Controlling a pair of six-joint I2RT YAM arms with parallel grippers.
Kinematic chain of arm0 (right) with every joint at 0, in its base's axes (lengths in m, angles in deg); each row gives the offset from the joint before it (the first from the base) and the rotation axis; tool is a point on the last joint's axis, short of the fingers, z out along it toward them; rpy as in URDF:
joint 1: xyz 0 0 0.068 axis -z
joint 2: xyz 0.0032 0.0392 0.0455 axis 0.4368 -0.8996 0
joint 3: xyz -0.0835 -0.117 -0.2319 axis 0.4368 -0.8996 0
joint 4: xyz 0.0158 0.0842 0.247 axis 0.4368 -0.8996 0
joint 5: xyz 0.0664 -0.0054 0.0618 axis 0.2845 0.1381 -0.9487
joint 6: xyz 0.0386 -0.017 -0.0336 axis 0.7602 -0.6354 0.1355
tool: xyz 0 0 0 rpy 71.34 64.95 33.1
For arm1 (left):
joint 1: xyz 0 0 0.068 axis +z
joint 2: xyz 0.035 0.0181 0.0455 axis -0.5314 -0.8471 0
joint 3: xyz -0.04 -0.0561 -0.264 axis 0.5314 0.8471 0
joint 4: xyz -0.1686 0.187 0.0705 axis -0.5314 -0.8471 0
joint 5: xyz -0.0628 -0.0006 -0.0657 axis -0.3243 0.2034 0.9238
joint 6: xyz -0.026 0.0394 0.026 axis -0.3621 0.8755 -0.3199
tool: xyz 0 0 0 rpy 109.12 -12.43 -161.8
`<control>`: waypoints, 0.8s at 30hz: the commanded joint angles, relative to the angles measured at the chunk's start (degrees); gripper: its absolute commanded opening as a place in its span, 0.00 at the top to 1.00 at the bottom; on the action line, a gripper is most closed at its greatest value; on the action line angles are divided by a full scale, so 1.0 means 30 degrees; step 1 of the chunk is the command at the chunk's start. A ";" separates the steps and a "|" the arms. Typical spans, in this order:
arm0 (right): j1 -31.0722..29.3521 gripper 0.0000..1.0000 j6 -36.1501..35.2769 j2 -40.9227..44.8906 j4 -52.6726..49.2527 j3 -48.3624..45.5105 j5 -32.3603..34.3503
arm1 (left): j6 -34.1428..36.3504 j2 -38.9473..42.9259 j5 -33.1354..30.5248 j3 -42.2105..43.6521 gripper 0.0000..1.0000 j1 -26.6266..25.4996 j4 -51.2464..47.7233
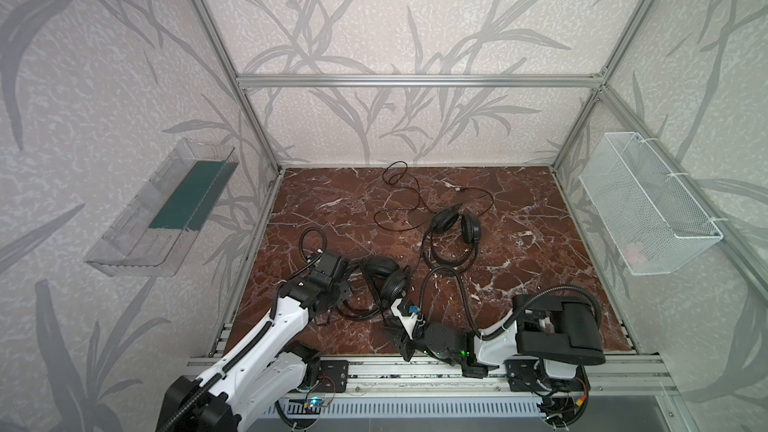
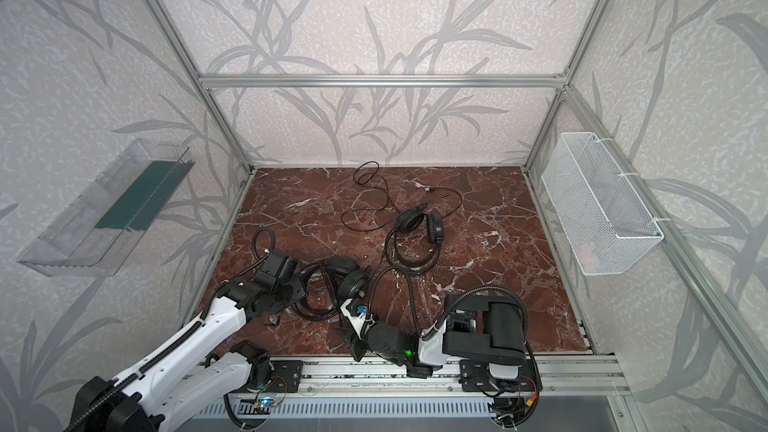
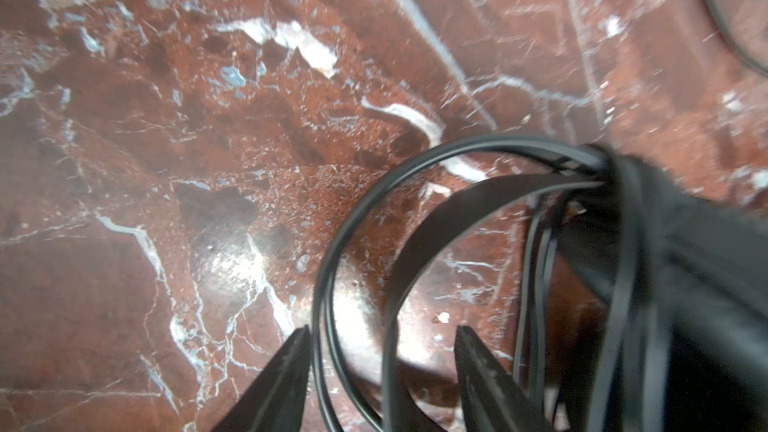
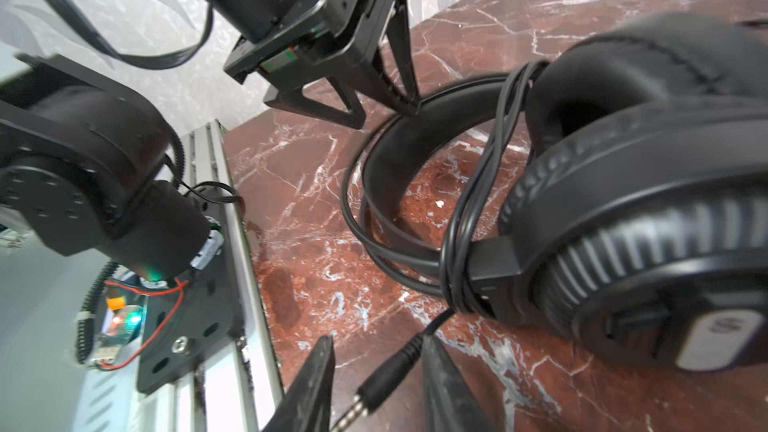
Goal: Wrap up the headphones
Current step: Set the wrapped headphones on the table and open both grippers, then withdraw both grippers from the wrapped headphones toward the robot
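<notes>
Your left gripper [image 3: 384, 330] stands spread astride the headband [image 3: 415, 201] of the near headset [image 1: 380, 280] at front left, clamping nothing. Its cable [image 4: 469, 218] looks fully wound, though the view is blurred. Your right gripper [image 4: 378, 340] gapes around the plug [image 4: 386, 380]. Next, the far headset [image 1: 457, 226] needs its loose cord [image 1: 399, 201] gathered.

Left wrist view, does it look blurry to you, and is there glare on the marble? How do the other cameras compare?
Left wrist view: smeared by motion blur, the headband soft-edged, with a white glare patch on the marble tabletop between the fingers of the left hand. Right wrist view: crisper, the plug and earcup ribs readable, softer toward the picture's edges. Both top views: evenly lit, sharp, no strong glare.
</notes>
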State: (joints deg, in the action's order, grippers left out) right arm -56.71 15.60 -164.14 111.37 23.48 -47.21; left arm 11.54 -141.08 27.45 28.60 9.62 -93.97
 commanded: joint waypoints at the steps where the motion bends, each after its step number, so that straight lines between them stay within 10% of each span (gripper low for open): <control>1: -0.0423 0.61 -0.0043 0.1046 -0.0303 -0.0414 0.0776 | 0.0036 0.0350 -0.0560 -0.0976 0.37 0.0111 -0.1403; 11: -0.1641 0.44 -0.1795 0.6635 -0.1894 -0.1677 0.3300 | 0.2326 0.0866 -0.0834 -0.5027 0.21 0.1020 -0.4030; 14: -0.1624 0.35 -0.3979 1.0496 -0.8179 -0.0190 0.4910 | 0.3979 0.1240 -0.1028 -0.6293 0.03 0.1590 -0.3993; 18: -0.0842 0.14 -0.4500 1.4216 -1.9035 0.3500 0.7747 | 0.6309 0.1130 -0.1200 -0.7693 0.01 0.2623 -0.3819; 24: 0.1815 0.09 -0.5303 1.7472 -2.6126 0.5149 1.0992 | 0.7377 0.1292 -0.3515 -0.5834 0.01 0.2741 -0.2038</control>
State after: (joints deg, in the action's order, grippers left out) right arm -52.82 2.86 -114.96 51.55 39.26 -23.23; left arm 30.16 -137.45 21.11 8.67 17.60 -100.77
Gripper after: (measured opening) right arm 0.905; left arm 0.991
